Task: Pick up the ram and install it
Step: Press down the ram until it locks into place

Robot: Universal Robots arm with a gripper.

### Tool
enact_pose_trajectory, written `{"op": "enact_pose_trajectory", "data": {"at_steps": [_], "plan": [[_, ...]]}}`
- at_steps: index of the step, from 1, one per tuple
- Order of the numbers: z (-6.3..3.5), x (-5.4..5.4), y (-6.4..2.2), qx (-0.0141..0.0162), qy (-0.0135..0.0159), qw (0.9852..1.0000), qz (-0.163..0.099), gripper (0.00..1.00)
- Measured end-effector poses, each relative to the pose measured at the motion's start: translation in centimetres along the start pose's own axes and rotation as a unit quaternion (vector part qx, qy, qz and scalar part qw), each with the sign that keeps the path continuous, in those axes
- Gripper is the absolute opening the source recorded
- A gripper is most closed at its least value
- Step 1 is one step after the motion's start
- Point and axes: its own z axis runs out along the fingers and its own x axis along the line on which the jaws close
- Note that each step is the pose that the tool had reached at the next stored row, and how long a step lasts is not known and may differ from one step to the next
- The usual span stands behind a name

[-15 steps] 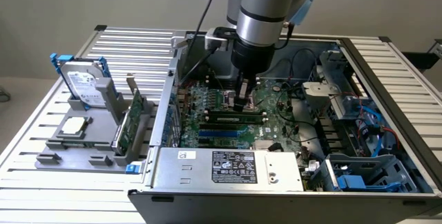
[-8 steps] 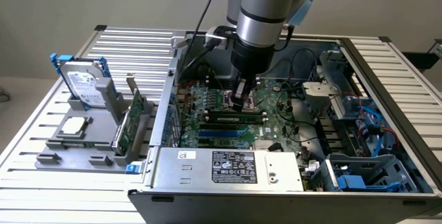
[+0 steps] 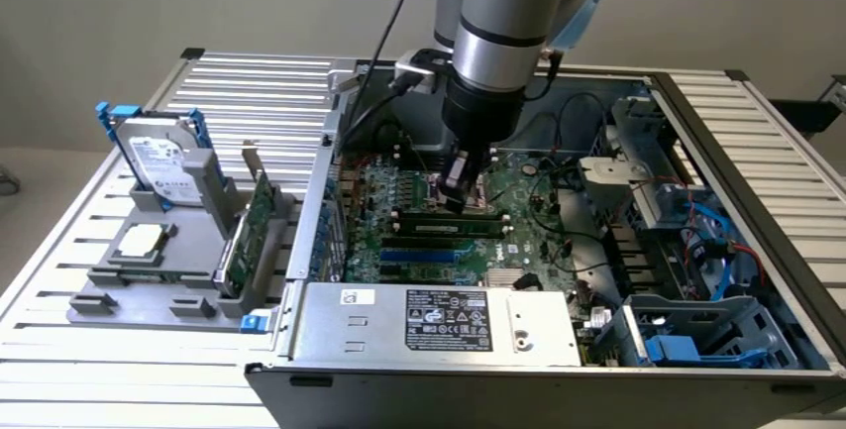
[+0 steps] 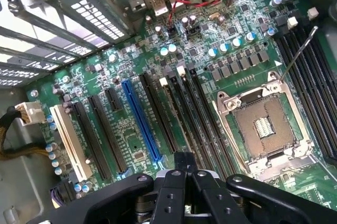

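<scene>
A hard drive stands upright in a grey holder at nine o'clock of the open case. An expansion card stands just beside it. The CPU socket sits empty on the motherboard.

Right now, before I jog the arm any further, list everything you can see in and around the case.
ram: one, dark green, along the black slots under the gripper; seated or not, cannot tell
motherboard: one, green, inside the case
computer case: one, grey, open, on the slatted table
power supply: one, silver, case's near edge
hard drive: one, silver with blue bracket, upright in the grey fixture, exterior view's left
expansion card: one, green, upright in that fixture
CPU socket: one, silver-framed, beside the slots
blue slot: one, among black ones
gripper: one, black, low over the ram
</scene>
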Motion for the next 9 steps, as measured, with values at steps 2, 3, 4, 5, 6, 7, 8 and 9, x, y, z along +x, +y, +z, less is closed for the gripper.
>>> {"op": "enact_pose_trajectory", "data": {"at_steps": [2,3,4,5,6,7,8,9], "plan": [[0.02,0.00,0.00,0.0002,-0.0019,1.0000,0.009,0.11],[0.03,0.00,0.00,0.0003,-0.0028,0.9999,0.013,0.11],[0.04,0.00,0.00,0.0004,-0.0037,0.9998,0.018,0.11],[0.05,-0.01,0.00,0.0005,-0.0046,0.9997,0.022,0.11],[0.06,0.00,0.00,0.0006,-0.0053,0.9996,0.027,0.11],[0.07,0.00,0.00,0.0006,-0.0060,0.9995,0.031,0.11],[0.08,-0.01,0.00,0.0007,-0.0068,0.9993,0.037,0.11],[0.09,-0.01,0.00,0.0008,-0.0075,0.9991,0.041,0.11]]}}
